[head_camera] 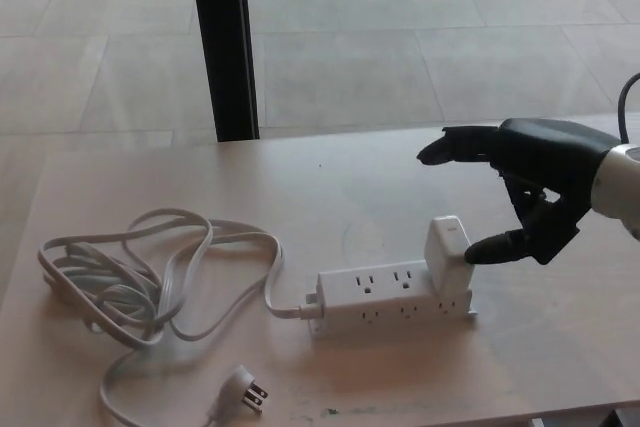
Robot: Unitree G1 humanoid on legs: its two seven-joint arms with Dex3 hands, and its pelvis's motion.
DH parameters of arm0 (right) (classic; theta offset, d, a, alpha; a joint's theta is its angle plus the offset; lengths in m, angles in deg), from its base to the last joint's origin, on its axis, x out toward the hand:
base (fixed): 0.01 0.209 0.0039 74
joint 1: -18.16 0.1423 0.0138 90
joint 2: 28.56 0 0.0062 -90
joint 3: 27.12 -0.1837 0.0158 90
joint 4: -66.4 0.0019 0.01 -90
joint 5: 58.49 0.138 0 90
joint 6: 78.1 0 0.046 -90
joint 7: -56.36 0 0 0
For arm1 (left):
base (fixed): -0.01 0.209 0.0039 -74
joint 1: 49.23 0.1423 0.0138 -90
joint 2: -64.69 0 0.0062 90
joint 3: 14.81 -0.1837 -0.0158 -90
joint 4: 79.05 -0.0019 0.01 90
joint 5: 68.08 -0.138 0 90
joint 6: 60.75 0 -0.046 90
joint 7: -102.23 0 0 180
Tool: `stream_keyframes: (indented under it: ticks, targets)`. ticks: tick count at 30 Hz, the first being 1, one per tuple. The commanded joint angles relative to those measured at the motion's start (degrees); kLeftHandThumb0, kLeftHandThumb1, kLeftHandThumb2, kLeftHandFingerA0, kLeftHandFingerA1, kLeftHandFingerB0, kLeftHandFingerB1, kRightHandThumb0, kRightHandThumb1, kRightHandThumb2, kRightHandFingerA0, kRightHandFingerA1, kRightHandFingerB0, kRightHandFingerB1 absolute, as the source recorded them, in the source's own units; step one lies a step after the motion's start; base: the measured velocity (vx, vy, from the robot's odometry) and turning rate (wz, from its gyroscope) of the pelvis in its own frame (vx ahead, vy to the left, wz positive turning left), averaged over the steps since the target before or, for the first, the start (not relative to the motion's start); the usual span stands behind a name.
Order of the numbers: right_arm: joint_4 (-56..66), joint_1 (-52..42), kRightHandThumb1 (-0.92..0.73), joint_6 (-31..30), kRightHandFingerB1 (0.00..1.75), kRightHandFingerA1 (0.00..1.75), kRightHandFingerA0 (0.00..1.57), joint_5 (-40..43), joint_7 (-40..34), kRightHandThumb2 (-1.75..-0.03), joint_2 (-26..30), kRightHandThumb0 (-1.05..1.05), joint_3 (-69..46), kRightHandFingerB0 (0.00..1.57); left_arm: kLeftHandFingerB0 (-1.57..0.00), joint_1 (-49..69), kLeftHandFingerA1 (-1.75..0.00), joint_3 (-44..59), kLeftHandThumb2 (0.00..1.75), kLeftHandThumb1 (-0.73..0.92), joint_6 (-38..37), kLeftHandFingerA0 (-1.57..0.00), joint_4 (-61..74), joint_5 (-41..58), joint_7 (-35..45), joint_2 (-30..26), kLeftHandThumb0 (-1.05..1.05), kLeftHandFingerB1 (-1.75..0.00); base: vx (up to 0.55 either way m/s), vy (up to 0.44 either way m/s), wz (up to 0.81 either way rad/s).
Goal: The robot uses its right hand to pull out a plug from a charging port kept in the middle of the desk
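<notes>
A white power strip (392, 299) lies in the middle of the pale desk (150, 172). A white block-shaped plug (447, 251) stands upright in its right end. My right hand (527, 187) comes in from the right, just above and to the right of the plug. Its fingers are spread apart, with the upper fingers (455, 145) reaching over the plug and the thumb (493, 246) almost at the plug's right side. Nothing is held. My left hand does not show.
The strip's white cord (140, 282) lies coiled on the left part of the desk, ending in a flat pronged plug (245, 389) near the front edge. A black post (224, 42) stands behind the desk over a tiled floor.
</notes>
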Motion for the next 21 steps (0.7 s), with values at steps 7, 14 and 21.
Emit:
stream_keyframes:
  ticks: [7,14,21]
  targets:
    - [-0.9,-1.4,-0.59,2.3,0.33,1.60,0.79,-8.6,3.6,-0.59,-0.9,-0.89,0.6,0.17,-0.24,0.0,-0.54,0.1,0.83,0.92,-1.6,-0.60,-1.2,2.1,1.4,-2.5,-0.89,-0.39,0.00,0.000,0.00]
    - [-2.8,-1.9,-0.57,3.2,0.33,1.61,0.81,-9.8,2.9,-0.58,-3.8,-0.86,-0.4,0.19,-0.25,0.3,-0.54,-0.2,0.84,0.92,-1.4,-0.62,-0.5,2.4,0.9,-2.3,-0.88,-0.38,0.00,0.000,0.00]
    - [-7.7,-0.8,-0.58,1.6,0.33,1.61,0.75,-12.1,3.2,-0.58,-5.9,-0.87,-1.2,0.16,-0.25,0.1,-0.53,-0.2,0.84,0.92,-1.1,-0.63,-0.4,2.7,1.0,-2.2,-0.90,-0.38,0.00,0.000,0.00]
